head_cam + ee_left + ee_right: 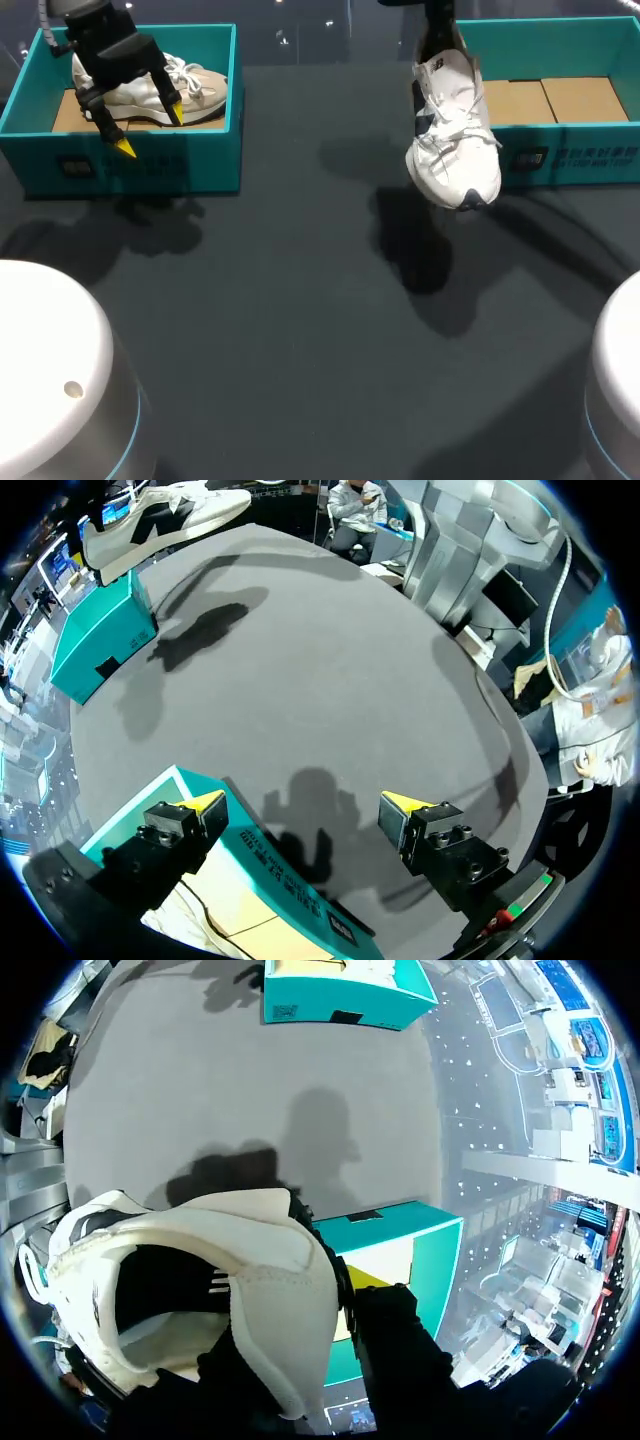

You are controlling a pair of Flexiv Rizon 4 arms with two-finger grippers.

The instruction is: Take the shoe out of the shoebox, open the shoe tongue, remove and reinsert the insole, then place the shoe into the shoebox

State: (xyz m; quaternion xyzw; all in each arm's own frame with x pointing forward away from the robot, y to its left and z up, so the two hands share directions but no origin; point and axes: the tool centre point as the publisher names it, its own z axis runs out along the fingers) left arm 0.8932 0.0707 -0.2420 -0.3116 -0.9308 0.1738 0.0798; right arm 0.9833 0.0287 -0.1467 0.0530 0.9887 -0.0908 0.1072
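just in front of the right shoebox (560, 158), the white shoe (455, 140) hangs toe-down above the surface (300, 300), heel pinched in the right hand (345, 1290). far across from that box, the left hand (150, 130) hovers spread. removal looks done; next, seemingly, carrying the shoe right, over the right shoebox.

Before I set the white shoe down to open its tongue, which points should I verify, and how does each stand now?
1. White shoe out of the right shoebox: ok, it hangs over the table.
2. Right pincer shut on the shoe's heel: ok.
3. Tongue opened: not ok, laces lie tied across it.
4. Insole in place: cannot tell, the inside is dark.
5. Left pincer free to help: ok, open and empty, but far off over the left shoebox.
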